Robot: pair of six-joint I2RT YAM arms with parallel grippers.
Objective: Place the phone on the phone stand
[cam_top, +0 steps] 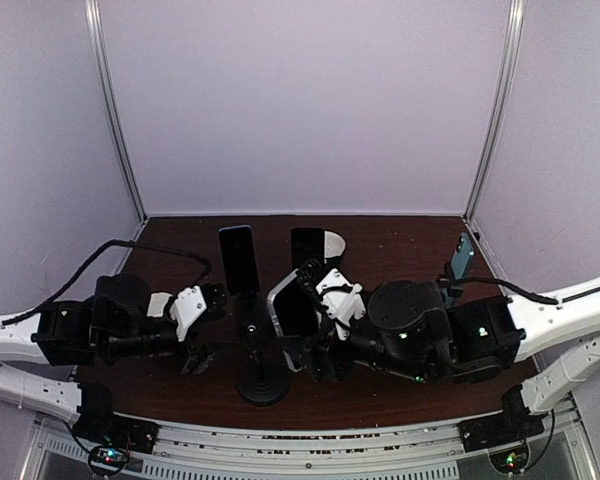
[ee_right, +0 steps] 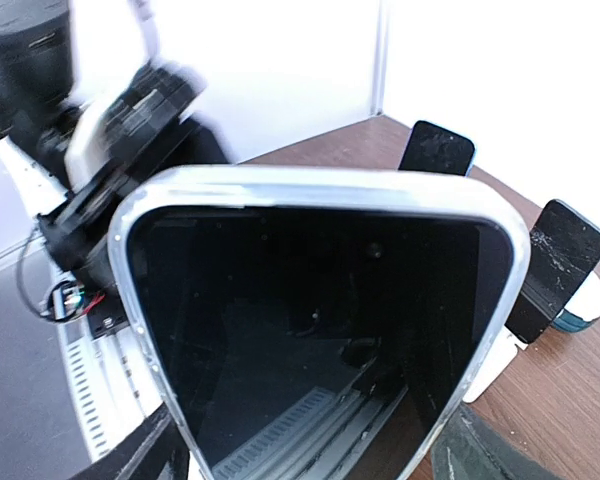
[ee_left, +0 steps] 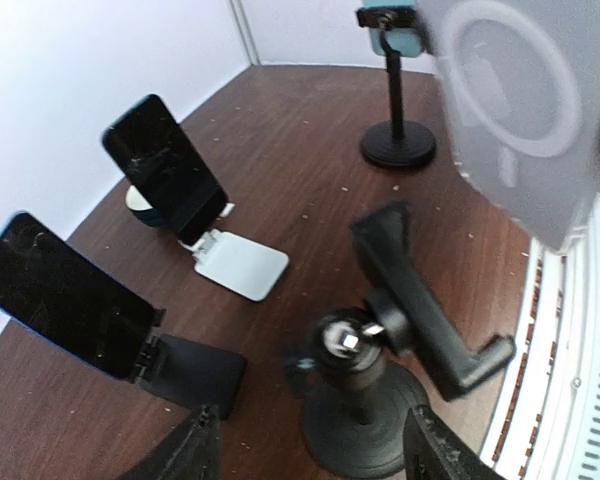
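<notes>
Right pincer [ee_right: 315,455] clamps phone [ee_right: 320,340], long axis roughly upright, just right of empty phone stand [ee_left: 420,300]. Left pincer [ee_left: 315,450] wide, just left of its base.

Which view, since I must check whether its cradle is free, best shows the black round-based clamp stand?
Left wrist: the black round-based clamp stand sits close, its cradle empty. Top external shows it small and dark from above. Right wrist: not visible; the clear-cased phone fills the frame.
</notes>
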